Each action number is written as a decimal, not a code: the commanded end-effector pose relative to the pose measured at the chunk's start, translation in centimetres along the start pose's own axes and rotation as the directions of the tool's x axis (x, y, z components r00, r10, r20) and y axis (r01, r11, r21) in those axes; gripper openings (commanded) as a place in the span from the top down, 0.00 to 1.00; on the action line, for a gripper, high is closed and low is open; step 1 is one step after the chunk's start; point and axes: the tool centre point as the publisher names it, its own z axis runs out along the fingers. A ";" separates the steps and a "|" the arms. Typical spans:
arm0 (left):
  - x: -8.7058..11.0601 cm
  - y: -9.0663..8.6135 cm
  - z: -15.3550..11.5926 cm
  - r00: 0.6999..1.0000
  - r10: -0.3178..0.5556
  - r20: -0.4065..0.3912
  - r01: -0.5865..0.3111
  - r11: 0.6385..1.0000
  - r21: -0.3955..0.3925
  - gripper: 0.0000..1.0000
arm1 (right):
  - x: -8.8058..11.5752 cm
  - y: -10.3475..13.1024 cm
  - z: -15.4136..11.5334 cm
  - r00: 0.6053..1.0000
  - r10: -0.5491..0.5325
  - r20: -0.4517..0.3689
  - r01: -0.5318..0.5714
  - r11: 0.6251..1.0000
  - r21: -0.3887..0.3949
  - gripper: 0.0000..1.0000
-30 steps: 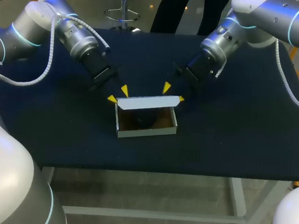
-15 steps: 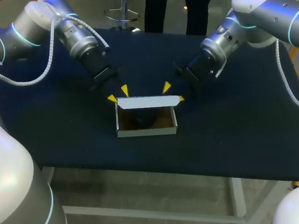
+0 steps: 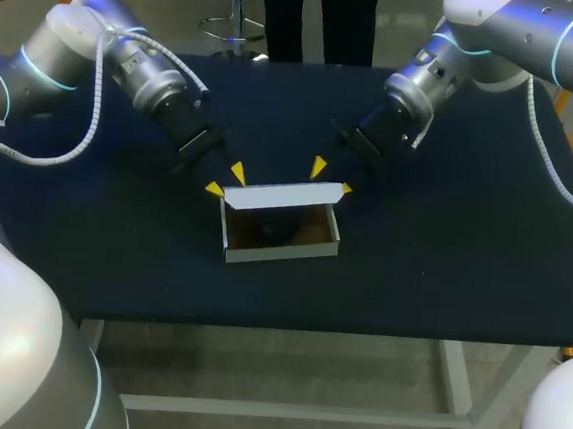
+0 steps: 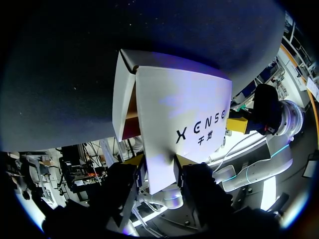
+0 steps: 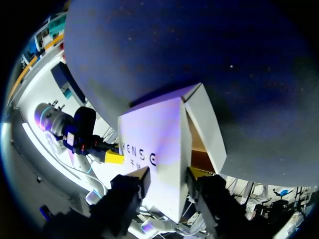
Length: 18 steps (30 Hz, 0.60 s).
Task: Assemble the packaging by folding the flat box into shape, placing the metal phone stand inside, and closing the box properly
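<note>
Dark blue table (image 3: 462,270) below both arms, with one small cardboard box (image 3: 281,250) just under and in front of the two grippers. Open at the top, brown inside, with a white lid (image 3: 283,196) raised along the side nearest the hands and leaning a little over the opening. Gripped at one short end by the left gripper (image 3: 226,180) and at the other short end by the right gripper (image 3: 332,178), so stretched from one hand straight to the other. From the left wrist, grasping: lid corner wedged between the fingers (image 4: 133,160), touching both from two sides, printed white face running away ahead of them. Same from the right wrist: fingers (image 5: 197,173) pressed on each side of the opposite corner, with the brown inside of the box showing just beside the lid ahead. Something dark low inside the box, below and in front of both hands, too dim to name. Arms slanting down toward the box from left and right, grippers apart only by the length of the lid.
</note>
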 end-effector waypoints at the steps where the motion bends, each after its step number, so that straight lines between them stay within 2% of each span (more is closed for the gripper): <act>1: 0.1 -0.3 -0.3 1.000 -0.001 0.002 0.001 1.000 -0.008 0.62 | 0.2 0.0 0.2 1.000 -0.001 -0.001 0.001 1.000 -0.003 0.49; 18: 0.3 -0.4 -0.4 1.000 -0.008 -0.012 0.008 1.000 -0.013 0.62 | 0.2 0.0 0.2 1.000 -0.002 -0.001 0.002 1.000 -0.002 0.48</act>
